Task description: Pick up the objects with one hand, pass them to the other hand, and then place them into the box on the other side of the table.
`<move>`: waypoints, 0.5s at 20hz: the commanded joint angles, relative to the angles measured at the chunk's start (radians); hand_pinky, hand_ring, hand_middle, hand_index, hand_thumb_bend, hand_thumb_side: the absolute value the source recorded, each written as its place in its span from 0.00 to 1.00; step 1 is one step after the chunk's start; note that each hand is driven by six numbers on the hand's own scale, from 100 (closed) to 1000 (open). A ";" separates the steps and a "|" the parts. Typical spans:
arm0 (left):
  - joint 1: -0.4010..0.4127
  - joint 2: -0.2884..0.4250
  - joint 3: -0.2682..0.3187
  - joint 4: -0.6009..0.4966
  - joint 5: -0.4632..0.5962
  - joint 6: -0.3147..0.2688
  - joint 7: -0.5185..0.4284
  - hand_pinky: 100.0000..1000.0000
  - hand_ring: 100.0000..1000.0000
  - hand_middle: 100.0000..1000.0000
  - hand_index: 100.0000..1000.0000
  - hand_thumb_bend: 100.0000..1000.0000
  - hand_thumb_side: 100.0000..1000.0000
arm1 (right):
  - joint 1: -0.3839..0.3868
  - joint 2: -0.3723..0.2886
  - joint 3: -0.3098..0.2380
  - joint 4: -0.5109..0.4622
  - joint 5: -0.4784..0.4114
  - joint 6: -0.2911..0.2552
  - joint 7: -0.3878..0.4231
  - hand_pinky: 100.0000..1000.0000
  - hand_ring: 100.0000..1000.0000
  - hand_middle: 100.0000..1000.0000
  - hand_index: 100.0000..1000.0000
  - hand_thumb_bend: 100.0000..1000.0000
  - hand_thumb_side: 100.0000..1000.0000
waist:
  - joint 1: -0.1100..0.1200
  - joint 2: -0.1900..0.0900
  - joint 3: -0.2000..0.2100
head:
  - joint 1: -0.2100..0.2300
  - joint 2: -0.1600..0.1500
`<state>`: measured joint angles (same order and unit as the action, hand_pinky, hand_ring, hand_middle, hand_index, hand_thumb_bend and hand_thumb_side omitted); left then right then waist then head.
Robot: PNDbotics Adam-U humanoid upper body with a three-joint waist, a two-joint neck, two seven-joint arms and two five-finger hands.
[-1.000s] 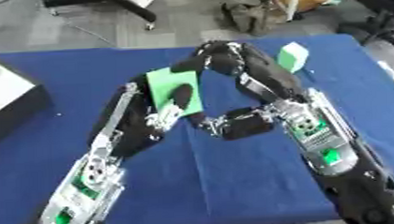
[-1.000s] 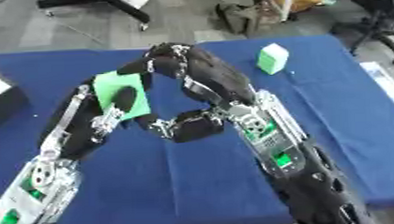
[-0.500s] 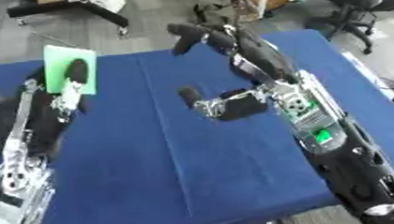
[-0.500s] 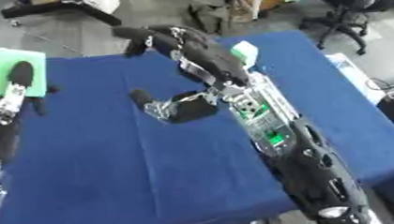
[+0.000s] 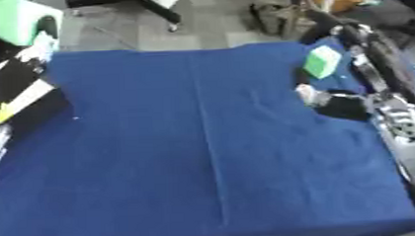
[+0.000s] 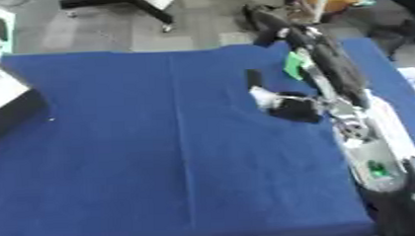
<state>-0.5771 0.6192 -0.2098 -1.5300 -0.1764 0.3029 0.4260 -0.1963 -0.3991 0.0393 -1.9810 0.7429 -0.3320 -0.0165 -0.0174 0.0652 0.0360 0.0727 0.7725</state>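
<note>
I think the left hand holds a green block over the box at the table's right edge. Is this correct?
Not quite: the box stands at the table's left edge, not the right, as the left eye view shows. The left hand does hold a green block up above it.

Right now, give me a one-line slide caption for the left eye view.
Left hand carries a green block above the box; right hand waits beside another block.

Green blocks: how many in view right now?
2. One green block is at the far left, held up in the left hand above the box. The other green block sits on the blue table at far right, beside the right arm.
</note>
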 commanded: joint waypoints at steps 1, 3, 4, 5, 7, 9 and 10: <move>-0.051 0.092 0.059 0.193 -0.182 0.092 -0.003 0.59 0.20 0.06 0.28 0.00 0.00 | 0.018 -0.003 -0.019 -0.019 0.024 0.028 -0.012 0.67 0.61 0.58 0.96 0.00 0.28 | 0.004 -0.023 -0.010 | 0.148 -0.002; -0.081 0.114 0.075 0.342 -0.302 0.123 -0.025 0.58 0.22 0.07 0.29 0.01 0.00 | 0.043 0.006 -0.023 -0.019 0.034 0.041 -0.016 0.67 0.61 0.58 0.96 0.00 0.30 | 0.003 -0.026 -0.020 | 0.198 -0.002; -0.096 0.118 0.082 0.419 -0.366 0.134 -0.041 0.58 0.23 0.08 0.30 0.08 0.00 | 0.054 0.011 -0.025 -0.019 0.038 0.046 -0.018 0.67 0.61 0.58 0.96 0.00 0.31 | 0.002 -0.028 -0.025 | 0.212 -0.002; -0.109 0.120 0.089 0.489 -0.426 0.142 -0.059 0.59 0.24 0.09 0.31 0.11 0.00 | 0.063 0.015 -0.026 -0.019 0.041 0.050 -0.020 0.67 0.61 0.58 0.96 0.00 0.31 | 0.001 -0.029 -0.028 | 0.219 -0.002; -0.126 0.111 0.106 0.617 -0.524 0.152 -0.101 0.61 0.31 0.15 0.36 0.21 0.00 | 0.081 0.025 -0.029 -0.019 0.046 0.059 -0.022 0.66 0.61 0.58 0.96 0.00 0.33 | -0.001 -0.031 -0.033 | 0.217 -0.002; -0.134 0.100 0.113 0.695 -0.599 0.141 -0.152 0.67 0.47 0.36 0.53 0.36 0.00 | 0.094 0.031 -0.029 -0.019 0.049 0.063 -0.023 0.66 0.61 0.58 0.96 0.00 0.35 | -0.003 -0.033 -0.037 | 0.209 -0.002; -0.135 0.094 0.115 0.719 -0.629 0.134 -0.183 0.69 0.53 0.46 0.62 0.45 0.16 | 0.098 0.032 -0.028 -0.019 0.049 0.065 -0.023 0.66 0.61 0.58 0.96 0.00 0.35 | -0.004 -0.035 -0.038 | 0.205 -0.002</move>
<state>-0.6873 0.6935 -0.1142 -0.8455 -0.7576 0.4401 0.2716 -0.0918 -0.3576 0.0197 -1.9810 0.7875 -0.2724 -0.0367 -0.0250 0.0446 -0.0004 0.2793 0.7723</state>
